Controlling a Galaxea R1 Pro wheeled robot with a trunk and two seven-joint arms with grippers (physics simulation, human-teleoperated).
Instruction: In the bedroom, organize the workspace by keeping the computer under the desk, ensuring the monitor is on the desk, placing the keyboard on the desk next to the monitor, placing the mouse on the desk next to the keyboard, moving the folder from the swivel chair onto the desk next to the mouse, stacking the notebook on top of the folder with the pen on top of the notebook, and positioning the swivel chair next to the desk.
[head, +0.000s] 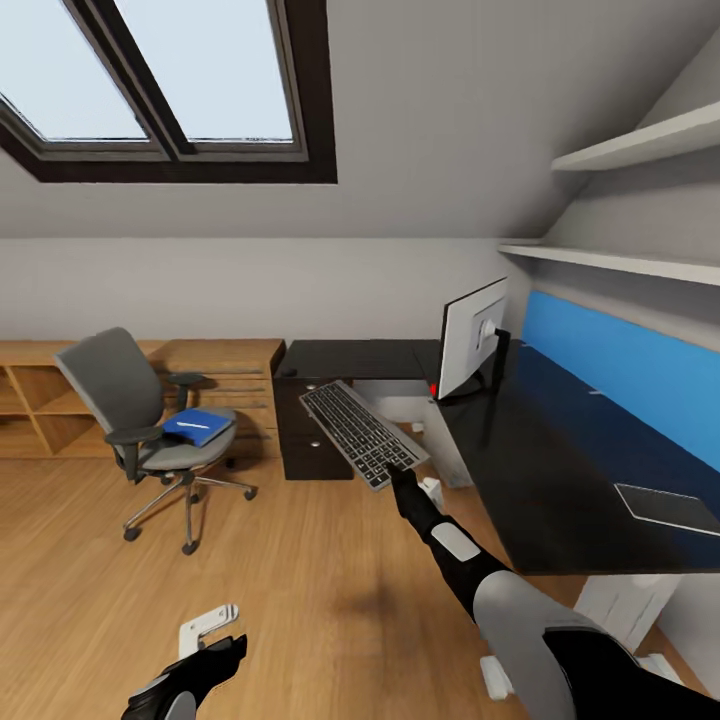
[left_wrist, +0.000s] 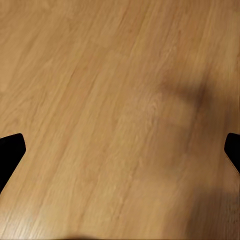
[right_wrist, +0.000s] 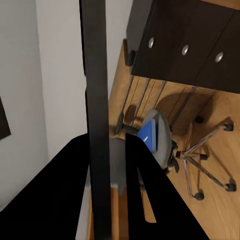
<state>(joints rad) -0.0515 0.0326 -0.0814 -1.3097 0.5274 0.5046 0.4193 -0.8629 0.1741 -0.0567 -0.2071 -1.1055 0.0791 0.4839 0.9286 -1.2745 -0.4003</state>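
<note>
- The right pincer (head: 397, 470) is clamped on the near end of the keyboard (head: 362, 432), which it holds in the air, tilted, over the floor just off the table (head: 560, 470) edge; in the right wrist view the keyboard's thin edge (right_wrist: 96, 115) runs between the fingers
- The left pincer (head: 215, 640) hangs low over the wood floor (left_wrist: 120, 100) with its fingers spread and nothing between them
- The monitor (head: 472, 352) stands on the table, near the corner; the bare black top in front of it looks like the place to aim for
- My advice: swing the keyboard over the table first, level it, then lower it flat beside the monitor's foot; keep its far end clear of the screen; let go only once it lies flat
- The folder (head: 198, 425), with the pen (head: 186, 425) on it, waits on the swivel chair (head: 135, 420), well apart from the table
</note>
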